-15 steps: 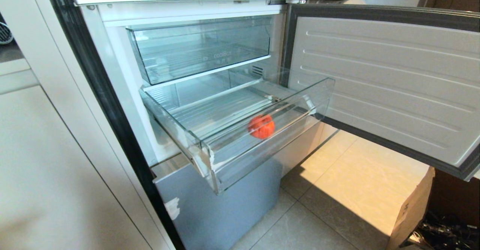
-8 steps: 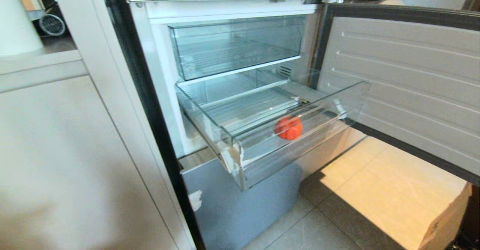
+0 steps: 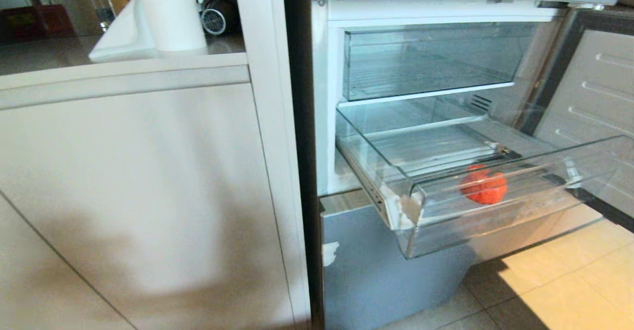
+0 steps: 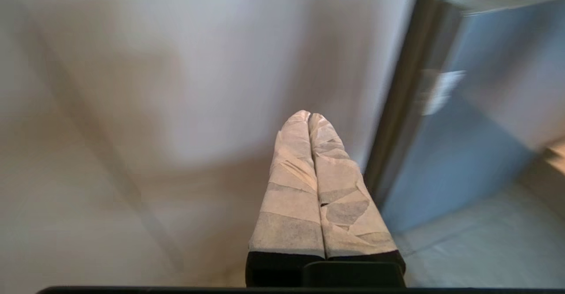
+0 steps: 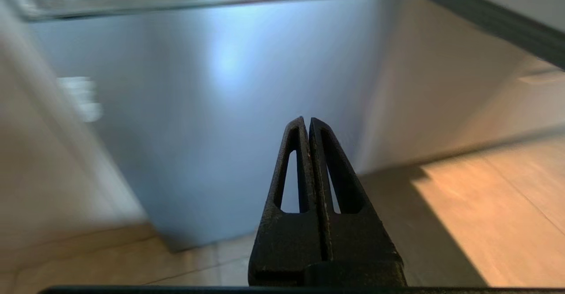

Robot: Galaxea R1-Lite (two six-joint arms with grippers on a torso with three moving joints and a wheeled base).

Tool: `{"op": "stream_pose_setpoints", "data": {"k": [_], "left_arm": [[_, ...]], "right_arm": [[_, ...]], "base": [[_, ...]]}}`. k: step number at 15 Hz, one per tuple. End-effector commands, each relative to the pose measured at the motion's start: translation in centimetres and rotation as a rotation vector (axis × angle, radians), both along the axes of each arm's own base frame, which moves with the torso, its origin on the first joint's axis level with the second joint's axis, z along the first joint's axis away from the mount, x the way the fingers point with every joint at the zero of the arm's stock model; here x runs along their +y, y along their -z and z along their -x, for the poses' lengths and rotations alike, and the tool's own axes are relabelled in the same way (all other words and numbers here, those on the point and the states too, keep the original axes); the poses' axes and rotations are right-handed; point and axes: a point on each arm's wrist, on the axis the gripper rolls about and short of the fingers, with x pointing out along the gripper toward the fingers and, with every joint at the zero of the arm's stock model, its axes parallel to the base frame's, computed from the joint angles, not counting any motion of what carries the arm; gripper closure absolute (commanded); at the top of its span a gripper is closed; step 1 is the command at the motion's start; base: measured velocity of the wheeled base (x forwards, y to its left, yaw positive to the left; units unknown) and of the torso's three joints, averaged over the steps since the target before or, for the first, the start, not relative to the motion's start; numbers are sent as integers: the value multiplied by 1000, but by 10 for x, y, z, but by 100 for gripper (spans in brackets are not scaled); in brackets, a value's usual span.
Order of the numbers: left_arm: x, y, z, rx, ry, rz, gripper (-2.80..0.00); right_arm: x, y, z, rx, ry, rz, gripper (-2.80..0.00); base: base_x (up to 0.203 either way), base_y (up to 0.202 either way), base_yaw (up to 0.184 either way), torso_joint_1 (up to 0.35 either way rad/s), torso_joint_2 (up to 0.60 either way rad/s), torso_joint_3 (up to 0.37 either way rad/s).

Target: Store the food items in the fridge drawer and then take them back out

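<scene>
Head view shows the food item (image 3: 484,185) at four o'clock in the fridge drawer (image 3: 495,221), probably light and rough-skinned, best pinched across its middle; both my hands are pressed together, empty.

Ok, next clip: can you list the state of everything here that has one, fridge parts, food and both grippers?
Grey fridge door: swung open.
Wide clear plastic fridge drawer: pulled out, holding one item.
Shorter clear bin: pushed in, looks empty.
Roundish orange-red food item: lying on the drawer floor, near its front wall.
Left gripper: jaws shut, empty.
Right gripper: jaws shut, empty.
</scene>
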Motion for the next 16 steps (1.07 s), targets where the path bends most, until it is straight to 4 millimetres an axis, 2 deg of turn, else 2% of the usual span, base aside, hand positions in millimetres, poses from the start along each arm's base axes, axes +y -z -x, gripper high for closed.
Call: {"op": "stream_pose_setpoints", "data": {"k": [1,8,12,16], "left_arm": [[0,0,0,1,0,0,0],[0,0,0,1,0,0,0],[0,0,0,1,0,0,0],[0,0,0,1,0,0,0]], "right_arm": [[0,0,0,1,0,0,0],[0,0,0,2,0,0,0],[0,0,0,2,-1,1,0],[0,0,0,2,0,2,0]], "base": [[4,-6,172,2,-3,2],[2,-7,157,2,3,0],[2,-1,14,28,-52,-32],[0,0,0,204,-449,-232]]}}
